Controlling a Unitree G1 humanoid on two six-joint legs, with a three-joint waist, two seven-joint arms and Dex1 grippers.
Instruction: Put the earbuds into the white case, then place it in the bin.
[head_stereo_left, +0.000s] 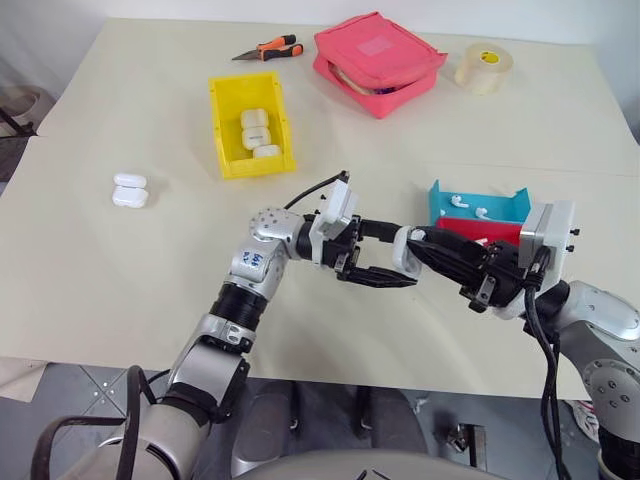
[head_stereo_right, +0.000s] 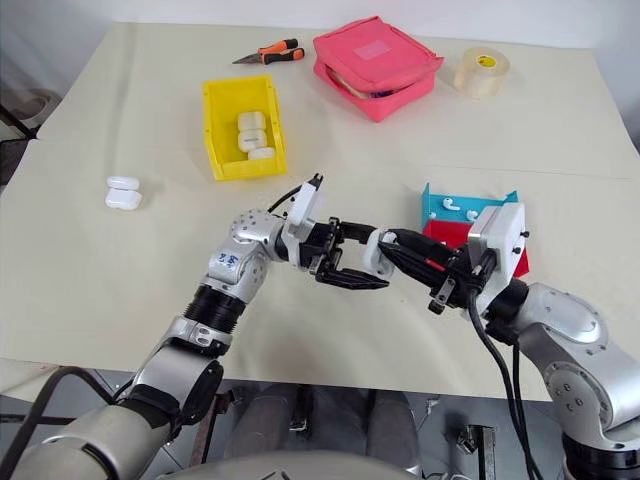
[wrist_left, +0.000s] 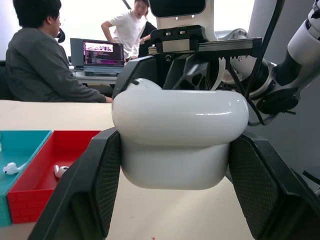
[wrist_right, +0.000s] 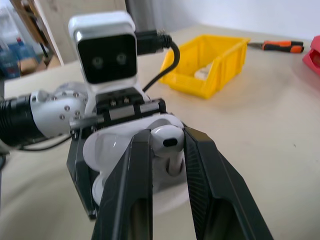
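White case (wrist_left: 180, 140) up in the air, off the tabletop (head_stereo_left: 120, 270), nearer the robot than the yellow bin (head_stereo_left: 225, 120) and a bit to the right of it. Clenched tight on both sides by the left end effector (head_stereo_left: 385, 255), lid seemingly open, open mouth turned toward the other arm. One tiny white earbud (wrist_right: 166, 137) pinched between the two black fingers of the right end effector (head_stereo_left: 430, 250), right at the case, touching it or just about. Fat round end of the bud between the fingers, thin stem pointing into the mouth of the case. Hard to tell how far in. Looks like the first step, half done: bud meeting case, not let go yet. Next move, at a guess: a small push along the stem, straight into its hole, by the right arm alone, with the left arm holding steady. More buds (head_stereo_left: 458, 201) waiting in the red-and-blue tray (head_stereo_left: 480, 205), well to the right of the bin. Three filled-looking cases (head_stereo_left: 255, 130) inside the bin already. One more case (head_stereo_left: 130, 190) lying open to the left of the bin.
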